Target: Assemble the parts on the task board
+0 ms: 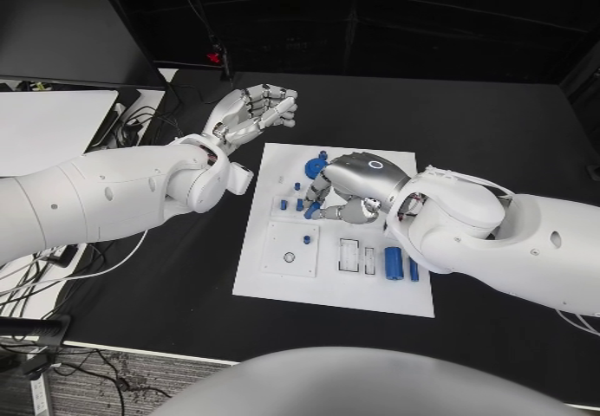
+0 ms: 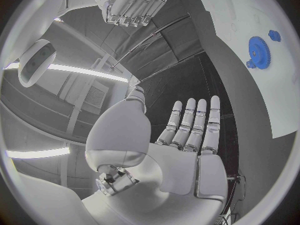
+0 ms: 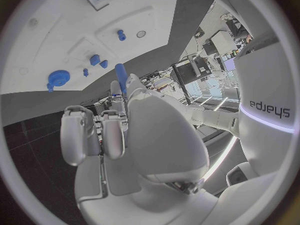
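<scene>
The white task board (image 1: 335,290) lies in the middle of the black table. My right hand (image 1: 351,185) hovers over the board's far half with its fingers curled, pinching a blue peg (image 1: 311,209); the peg (image 3: 120,73) sticks out past the fingertips of this hand (image 3: 119,130). A blue gear (image 1: 316,165) sits on the board just beyond that hand, and small blue pegs (image 1: 283,205) stand to its left. Two blue cylinders (image 1: 393,263) lie at the board's right side. My left hand (image 1: 257,111) is raised off the board's far left corner, fingers straight and apart, holding nothing; its palm (image 2: 187,140) is bare.
A white block with a round hole (image 1: 291,249) and slotted blocks (image 1: 356,254) sit on the board's near half. A white table surface (image 1: 44,121) and cables (image 1: 132,121) lie at the far left. The gear (image 2: 257,49) and board (image 2: 256,95) appear beside my left hand.
</scene>
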Motion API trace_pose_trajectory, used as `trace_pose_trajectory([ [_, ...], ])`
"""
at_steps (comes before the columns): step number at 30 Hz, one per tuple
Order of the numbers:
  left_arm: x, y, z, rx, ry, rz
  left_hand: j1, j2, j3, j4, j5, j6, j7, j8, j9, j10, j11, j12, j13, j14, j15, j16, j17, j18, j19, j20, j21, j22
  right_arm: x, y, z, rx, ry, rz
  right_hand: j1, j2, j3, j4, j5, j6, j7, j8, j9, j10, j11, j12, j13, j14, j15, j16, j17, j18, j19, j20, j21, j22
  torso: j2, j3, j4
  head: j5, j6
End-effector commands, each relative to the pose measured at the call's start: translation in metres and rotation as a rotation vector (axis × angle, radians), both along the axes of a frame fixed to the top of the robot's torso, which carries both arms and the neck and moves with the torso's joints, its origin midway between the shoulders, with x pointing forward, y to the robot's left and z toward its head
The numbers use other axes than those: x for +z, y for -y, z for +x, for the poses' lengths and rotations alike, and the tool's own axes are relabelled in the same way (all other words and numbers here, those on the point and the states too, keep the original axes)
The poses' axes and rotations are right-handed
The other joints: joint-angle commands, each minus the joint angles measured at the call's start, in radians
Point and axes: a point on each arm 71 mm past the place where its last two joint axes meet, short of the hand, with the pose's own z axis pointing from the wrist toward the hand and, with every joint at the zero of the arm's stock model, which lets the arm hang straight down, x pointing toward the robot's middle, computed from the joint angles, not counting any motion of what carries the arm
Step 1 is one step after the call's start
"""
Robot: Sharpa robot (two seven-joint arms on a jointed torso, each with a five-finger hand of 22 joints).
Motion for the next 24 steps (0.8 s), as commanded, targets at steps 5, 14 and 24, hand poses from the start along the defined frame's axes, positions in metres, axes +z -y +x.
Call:
trace_pose_trajectory([
  [5, 0.005, 0.001, -0.001, -0.018, 0.049, -0.027, 0.002, 0.012, -0.001, 0.0, 0.004, -0.007, 0.128, 0.006, -0.001, -0.006, -0.001, 0.003, -0.002, 0.0, -0.007, 0.005, -0.001, 0.002, 0.008, -0.002, 0.006, -0.001, -0.006, -0.017, -0.001, 0.081, -0.057, -0.051, 0.011, -0.001, 0.008, -0.001, 0.003, 0.003, 0.007, 0.0, -0.004, 0.003, 0.006, -0.016, 0.001, 0.08, 0.006, 0.004, 0.109, 0.007, 0.046, 0.002, 0.0, 0.215, 0.001, 0.0004, 0.001, 0.023, 0.0],
  [14, 0.004, 0.001, -0.001, -0.017, 0.049, -0.026, 0.003, 0.013, -0.002, 0.0, 0.004, -0.009, 0.128, 0.009, -0.002, -0.008, -0.001, 0.006, -0.002, 0.0, -0.006, 0.007, -0.004, 0.002, 0.008, -0.002, 0.005, -0.002, -0.012, -0.032, -0.003, 0.135, -0.089, -0.103, 0.012, -0.002, 0.011, -0.001, 0.004, -0.002, 0.009, -0.006, -0.006, 0.0, 0.008, -0.025, 0.001, 0.08, 0.009, 0.005, 0.11, 0.006, 0.047, 0.004, 0.0, 0.216, 0.001, -0.0008, -0.002, 0.026, 0.0],
  [24, 0.004, 0.002, -0.001, -0.022, 0.047, -0.027, 0.003, 0.013, -0.002, 0.0, 0.005, -0.009, 0.128, 0.009, -0.002, -0.008, -0.001, 0.006, -0.002, 0.0, -0.006, 0.008, -0.004, 0.002, 0.008, -0.002, 0.005, -0.002, -0.021, -0.043, -0.005, 0.174, -0.103, -0.185, 0.013, 0.0, 0.014, -0.002, 0.004, -0.005, 0.011, -0.01, -0.008, -0.002, 0.01, -0.031, 0.001, 0.079, 0.011, 0.005, 0.109, 0.007, 0.046, 0.006, -0.001, 0.215, 0.0, -0.0007, -0.0007, 0.017, 0.0],
])
